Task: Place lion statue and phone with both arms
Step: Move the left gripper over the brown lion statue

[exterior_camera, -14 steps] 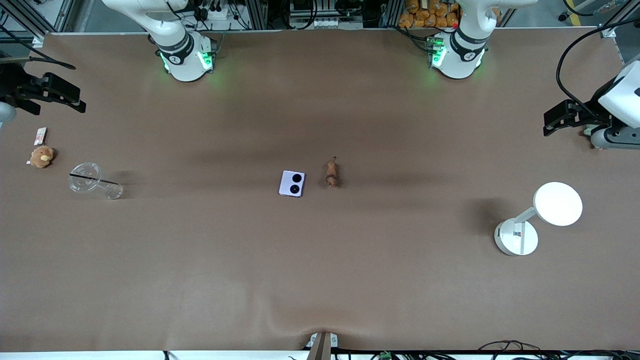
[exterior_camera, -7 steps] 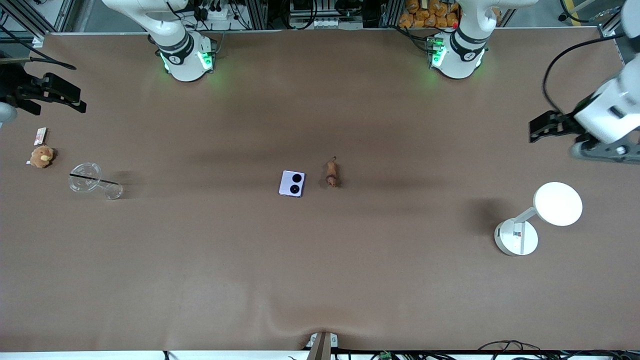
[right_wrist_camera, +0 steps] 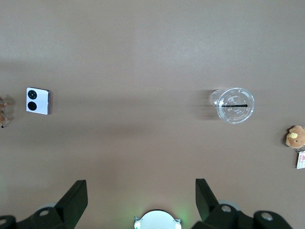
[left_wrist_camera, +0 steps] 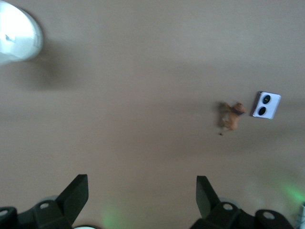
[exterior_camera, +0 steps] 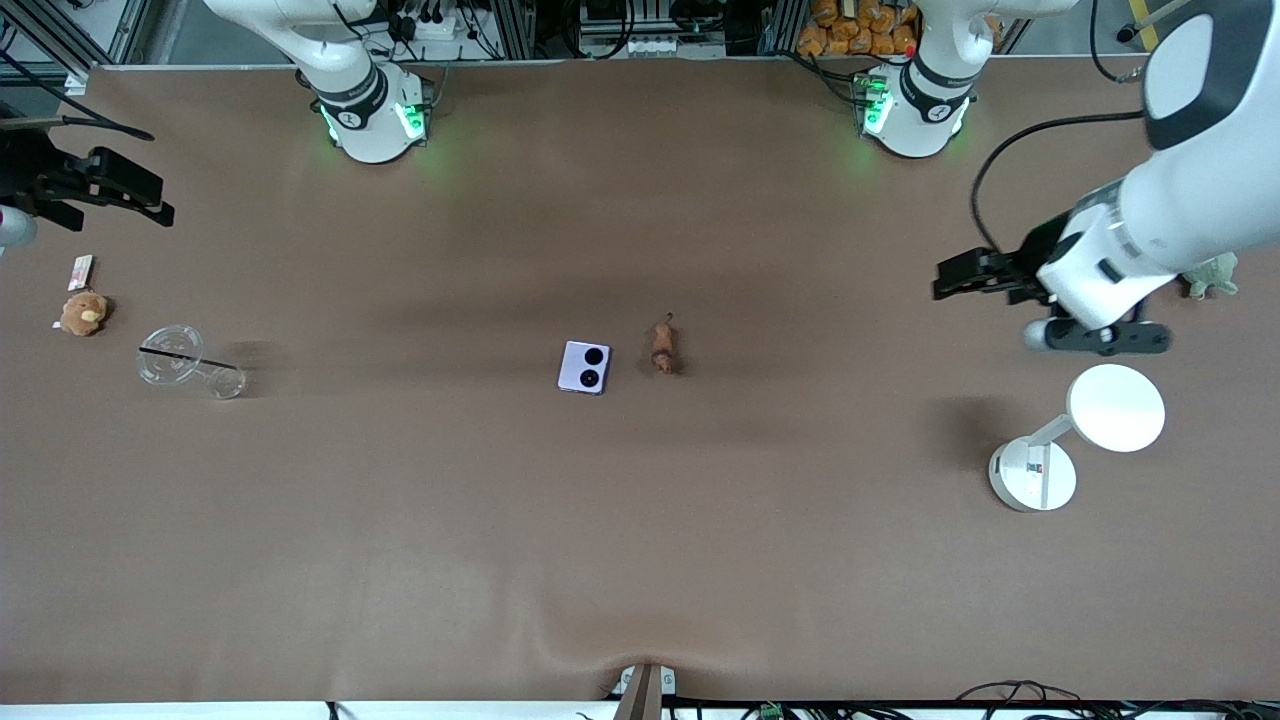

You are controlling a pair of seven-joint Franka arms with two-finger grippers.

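The lavender phone [exterior_camera: 584,367] lies flat at the table's middle, its two black camera circles up. The small brown lion statue [exterior_camera: 662,346] stands right beside it, toward the left arm's end. Both also show in the left wrist view, lion [left_wrist_camera: 231,116] and phone [left_wrist_camera: 266,105]. The phone shows in the right wrist view [right_wrist_camera: 38,100]. My left gripper [exterior_camera: 950,278] is open and empty, up over the table between the lion and the lamp. My right gripper [exterior_camera: 150,200] is open and empty, waiting over the right arm's end of the table. Both wrist views show the jaws wide apart: left gripper [left_wrist_camera: 142,191], right gripper [right_wrist_camera: 141,193].
A white desk lamp [exterior_camera: 1115,408] stands at the left arm's end, with a green plush toy [exterior_camera: 1212,275] farther from the front camera. A clear plastic cup [exterior_camera: 185,360] stands upright at the right arm's end, near a tan plush toy [exterior_camera: 83,312] and a small card [exterior_camera: 81,268].
My left arm has swung in from the table's end toward the middle, uncovering the green plush toy. The right arm, phone and lion have not moved.
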